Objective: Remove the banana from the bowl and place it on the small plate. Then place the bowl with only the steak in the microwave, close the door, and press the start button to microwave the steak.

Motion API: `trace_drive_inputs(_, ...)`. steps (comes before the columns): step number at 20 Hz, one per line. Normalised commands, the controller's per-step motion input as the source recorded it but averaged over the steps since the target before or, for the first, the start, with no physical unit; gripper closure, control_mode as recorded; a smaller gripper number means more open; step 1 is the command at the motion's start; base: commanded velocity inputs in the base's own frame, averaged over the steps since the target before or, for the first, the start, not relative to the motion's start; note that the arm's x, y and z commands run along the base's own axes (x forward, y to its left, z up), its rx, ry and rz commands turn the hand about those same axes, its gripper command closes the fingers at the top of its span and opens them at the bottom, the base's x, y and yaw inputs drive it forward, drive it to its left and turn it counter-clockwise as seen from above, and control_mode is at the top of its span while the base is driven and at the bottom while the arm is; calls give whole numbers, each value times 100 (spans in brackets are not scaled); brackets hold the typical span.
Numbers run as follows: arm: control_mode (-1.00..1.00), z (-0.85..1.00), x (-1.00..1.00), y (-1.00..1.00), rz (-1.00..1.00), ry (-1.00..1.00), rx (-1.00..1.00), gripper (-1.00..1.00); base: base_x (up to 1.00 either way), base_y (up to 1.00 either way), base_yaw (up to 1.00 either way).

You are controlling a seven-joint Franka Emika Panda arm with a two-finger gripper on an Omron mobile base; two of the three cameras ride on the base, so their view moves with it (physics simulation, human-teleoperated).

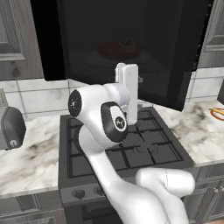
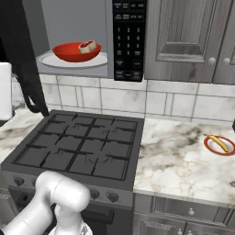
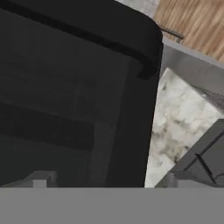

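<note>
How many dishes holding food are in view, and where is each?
2. The red bowl with the steak sits on the microwave's turntable. The small plate with the banana is on the counter right of the stove.

Marble counter (image 2: 174, 160) bears the small plate (image 2: 219, 146); turntable (image 2: 48, 59) bears bowl (image 2: 75, 51).

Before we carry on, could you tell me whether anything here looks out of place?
Nothing stands out: the bowl with the steak sits on the turntable, the banana lies on the plate, and the door is open.
</note>
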Motion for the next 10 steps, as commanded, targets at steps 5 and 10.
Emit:
trace_drive_inputs(5,-100,1,29,-91,3,0,27,-100,0,0,0)
trace_drive_inputs(10,-100,0,44,-63,8,0,21,-100,0,0,0)
